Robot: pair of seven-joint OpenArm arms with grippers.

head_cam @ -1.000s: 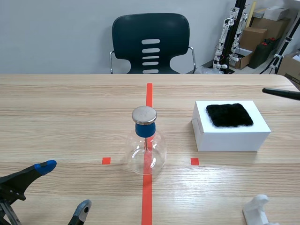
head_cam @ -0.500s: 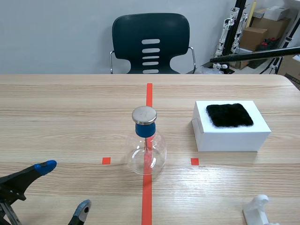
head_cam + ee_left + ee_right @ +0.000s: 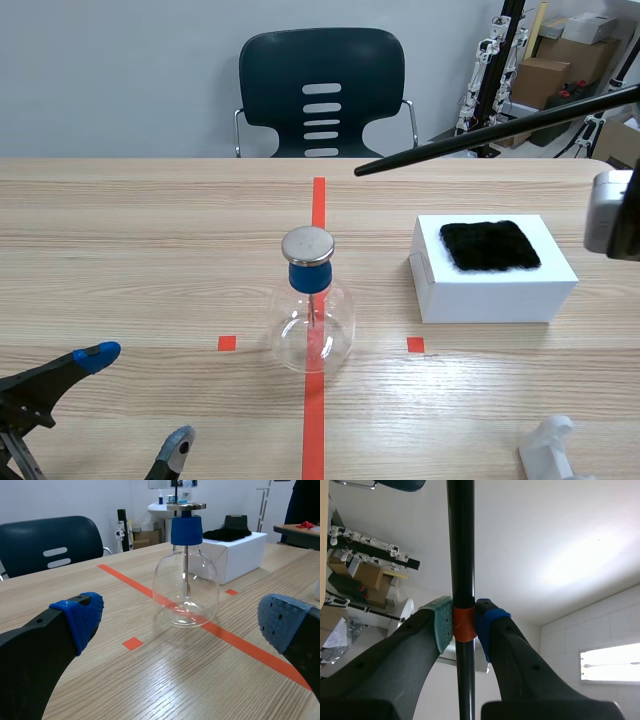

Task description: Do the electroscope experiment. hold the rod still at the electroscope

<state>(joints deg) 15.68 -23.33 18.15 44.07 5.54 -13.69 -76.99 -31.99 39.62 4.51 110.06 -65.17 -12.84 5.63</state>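
- Your right gripper (image 3: 464,622) is pinching the black rod (image 3: 480,132), with the green pad and the blue pad pressing on the rod's orange band (image 3: 463,625) from either side.
- The rod is slanting in from the right arm's side of the electroscope (image 3: 311,305). Its dark tip is hanging higher than the electroscope's metal disc (image 3: 307,244) and is not touching it.
- The electroscope, a clear flask with a blue stopper, is standing upright on the table (image 3: 150,230), on the long orange-red line.
- Your left gripper (image 3: 138,398) is resting low on the robot's side of the electroscope, toward the left arm. Its fingers are spread wide with nothing between them, and the left wrist view is showing the flask straight ahead of the gap.
- A white box (image 3: 492,290) is sitting beside the electroscope on the right arm's side, and a black furry cloth (image 3: 490,245) is lying on top of it.
- A dark chair (image 3: 320,90) is standing beyond the electroscope, past the table's far edge.
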